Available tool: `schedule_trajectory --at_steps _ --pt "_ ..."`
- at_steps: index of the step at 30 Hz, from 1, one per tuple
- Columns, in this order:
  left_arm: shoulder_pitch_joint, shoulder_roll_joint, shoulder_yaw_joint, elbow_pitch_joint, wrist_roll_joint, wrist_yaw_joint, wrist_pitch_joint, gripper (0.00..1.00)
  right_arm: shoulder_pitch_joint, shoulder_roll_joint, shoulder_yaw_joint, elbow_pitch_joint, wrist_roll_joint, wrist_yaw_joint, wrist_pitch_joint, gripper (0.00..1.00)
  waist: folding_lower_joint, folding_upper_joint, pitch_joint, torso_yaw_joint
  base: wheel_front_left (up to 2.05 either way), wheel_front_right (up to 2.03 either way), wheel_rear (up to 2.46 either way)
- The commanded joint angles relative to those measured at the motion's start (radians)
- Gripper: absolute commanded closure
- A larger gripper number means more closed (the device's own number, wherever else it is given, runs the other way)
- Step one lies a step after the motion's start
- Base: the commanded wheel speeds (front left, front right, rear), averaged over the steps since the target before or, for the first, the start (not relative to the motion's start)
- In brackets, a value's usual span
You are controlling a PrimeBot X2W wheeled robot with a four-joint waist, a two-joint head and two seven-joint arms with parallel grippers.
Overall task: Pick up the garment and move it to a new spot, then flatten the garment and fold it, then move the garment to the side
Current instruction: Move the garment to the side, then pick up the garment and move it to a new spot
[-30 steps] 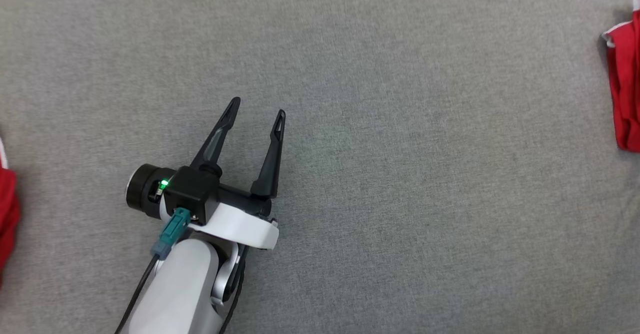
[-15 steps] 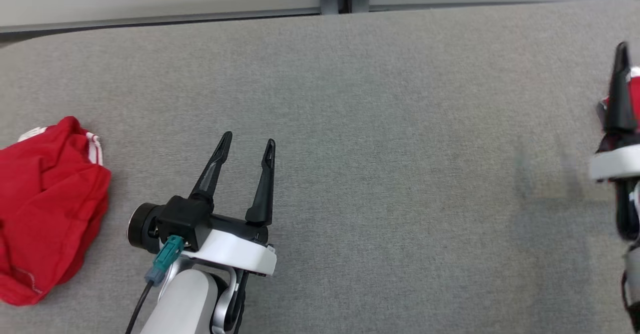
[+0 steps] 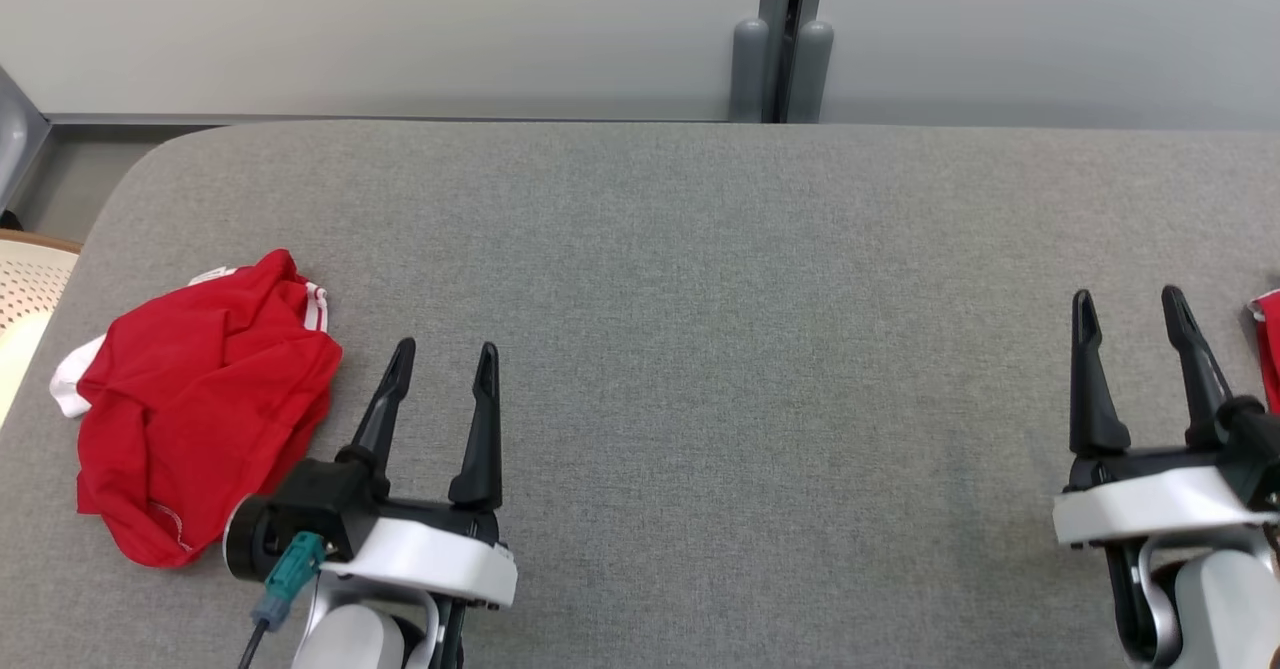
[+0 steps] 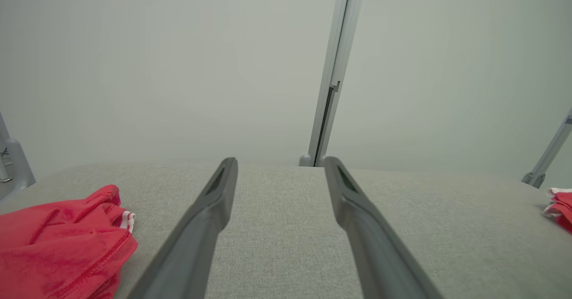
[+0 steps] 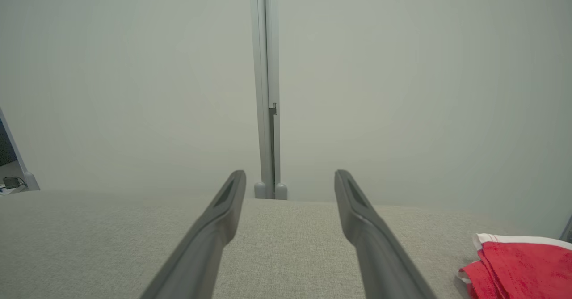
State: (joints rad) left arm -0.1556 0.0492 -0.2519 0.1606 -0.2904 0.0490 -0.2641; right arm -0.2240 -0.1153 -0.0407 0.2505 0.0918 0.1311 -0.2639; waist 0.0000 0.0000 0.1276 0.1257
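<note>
A crumpled red garment point(image 3: 195, 404) with white trim lies at the left end of the grey table point(image 3: 700, 299); the left wrist view has it at the lower left point(image 4: 62, 250). My left gripper point(image 3: 443, 362) hovers just right of it, open and empty, fingers point(image 4: 210, 218) apart. A second red garment point(image 3: 1268, 344) shows at the right edge, also in the right wrist view point(image 5: 523, 267) and far right in the left wrist view point(image 4: 558, 203). My right gripper point(image 3: 1128, 306) stands open and empty just left of it.
A pale wall with a vertical grey post point(image 3: 780, 39) runs behind the table's far edge. A perforated beige surface point(image 3: 25, 289) sits off the table's left end. The wide middle of the table lies between my grippers.
The head camera has tilted up and shifted, bringing the wall, far edge and the whole left garment into view. My right gripper has come fully into view. Both grippers stay open.
</note>
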Motion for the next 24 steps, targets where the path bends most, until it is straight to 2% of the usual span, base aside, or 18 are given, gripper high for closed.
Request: schedule_trajectory --at_steps 1,8,24 --pt "0.02 0.003 0.004 0.004 0.006 -0.004 0.0 0.0 0.026 0.011 -0.012 -0.007 -0.011 0.0 -0.001 0.0 0.0 0.0 -0.013 0.006 0.0 0.0 0.0" --pt "0.049 0.003 0.005 -0.004 -0.02 -0.001 0.0 0.0 0.087 0.052 -0.051 0.005 -0.068 0.0 -0.001 0.0 0.0 0.0 -0.026 0.004 0.0 0.0 0.0" --pt "0.056 0.004 0.005 -0.003 -0.029 -0.006 0.0 0.0 0.089 0.064 -0.054 0.015 -0.06 0.0 -0.001 0.0 0.0 0.0 -0.032 -0.007 0.0 0.0 0.0"
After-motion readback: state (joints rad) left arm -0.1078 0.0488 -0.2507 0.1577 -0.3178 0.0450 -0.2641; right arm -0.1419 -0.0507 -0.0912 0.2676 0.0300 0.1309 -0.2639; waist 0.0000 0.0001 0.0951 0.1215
